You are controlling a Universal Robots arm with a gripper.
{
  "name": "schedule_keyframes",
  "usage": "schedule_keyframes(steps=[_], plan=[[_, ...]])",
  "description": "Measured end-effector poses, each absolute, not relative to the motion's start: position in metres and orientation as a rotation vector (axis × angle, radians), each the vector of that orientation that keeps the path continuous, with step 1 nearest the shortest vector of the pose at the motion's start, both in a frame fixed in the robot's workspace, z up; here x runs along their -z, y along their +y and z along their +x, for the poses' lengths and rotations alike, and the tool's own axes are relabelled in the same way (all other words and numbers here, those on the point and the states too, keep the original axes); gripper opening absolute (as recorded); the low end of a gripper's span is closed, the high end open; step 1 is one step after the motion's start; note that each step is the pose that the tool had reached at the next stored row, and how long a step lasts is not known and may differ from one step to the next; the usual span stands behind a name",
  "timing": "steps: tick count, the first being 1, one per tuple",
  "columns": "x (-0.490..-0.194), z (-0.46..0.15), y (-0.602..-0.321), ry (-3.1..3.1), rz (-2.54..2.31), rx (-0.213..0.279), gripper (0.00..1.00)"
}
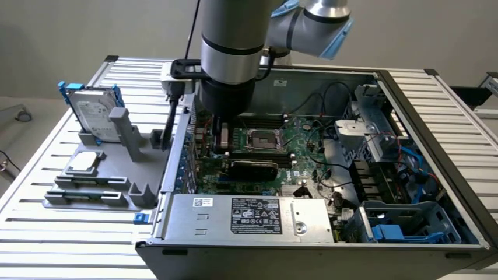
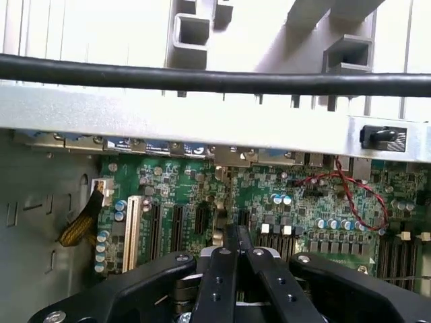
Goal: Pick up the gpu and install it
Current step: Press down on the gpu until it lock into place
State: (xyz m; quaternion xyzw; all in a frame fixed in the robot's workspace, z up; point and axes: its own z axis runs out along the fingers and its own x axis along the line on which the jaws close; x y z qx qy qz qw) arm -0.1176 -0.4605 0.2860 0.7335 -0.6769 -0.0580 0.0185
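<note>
The gpu (image 1: 253, 168) lies flat inside the open computer case (image 1: 420, 111), black shroud up, seated across the green motherboard (image 1: 300, 140) just beside the processor socket (image 1: 260, 139), on the side toward the power supply (image 1: 249, 217). It sits just below and in front of the tool, which in the exterior view shows at the lower end of the thick arm (image 1: 230, 52) lowered into the case near its wall on the exterior view's left. In the wrist view the tool (image 2: 238, 252) has its black fingers (image 2: 219, 282) pressed together, tips meeting, with nothing between them; it hangs close above the board, with the expansion slots (image 2: 155, 229) just beyond the tips and a red wire (image 2: 350, 195) off to one side. A black cable (image 2: 215, 81) crosses above the case's silver edge (image 2: 202, 121). Room around the tool is tight: the case wall is close on one side, the socket and card on the other. Outside that wall, on the slatted bench (image 1: 46, 169), a grey fixture (image 1: 101, 175) holds a hard drive with blue frame (image 1: 92, 114) upright, well apart from the tool. Drive cages and cables (image 1: 389, 175) crowd the case's far side.
</note>
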Motion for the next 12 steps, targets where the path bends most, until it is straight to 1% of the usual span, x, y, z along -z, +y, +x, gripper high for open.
schedule_keyframes(steps=[4, 12], plan=[[-0.292, -0.12, -0.461, -2.101, 2.277, 0.182, 0.11], [-0.294, -0.136, -0.461, -2.097, 2.273, 0.189, 0.11]])
